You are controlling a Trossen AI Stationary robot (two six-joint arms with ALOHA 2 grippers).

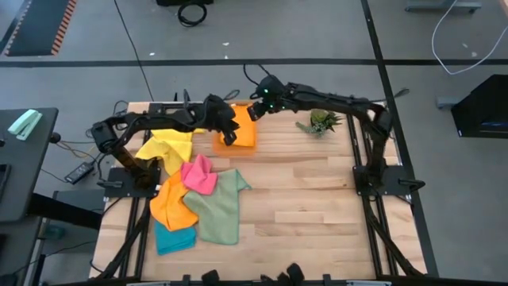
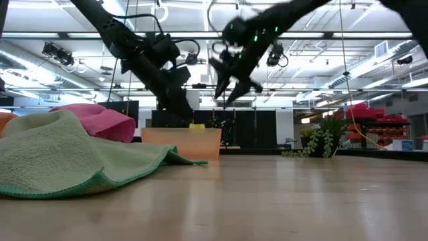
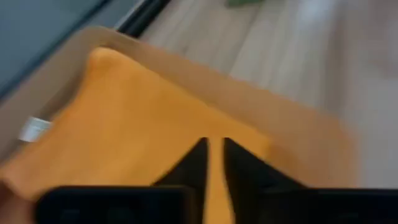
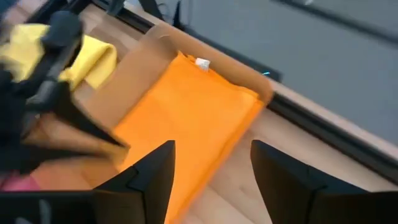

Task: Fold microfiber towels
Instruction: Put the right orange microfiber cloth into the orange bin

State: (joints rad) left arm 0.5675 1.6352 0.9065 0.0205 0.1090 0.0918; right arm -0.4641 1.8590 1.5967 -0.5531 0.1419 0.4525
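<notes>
A rigid orange tray (image 1: 248, 147) sat at the far edge of the wooden table (image 1: 317, 206), near its middle. A small spiky green plant (image 1: 321, 122) stood to the tray's right, well apart from it. Off the table's left side, a dark side stand (image 1: 24, 159) carried a pale green object (image 1: 24, 123).
</notes>
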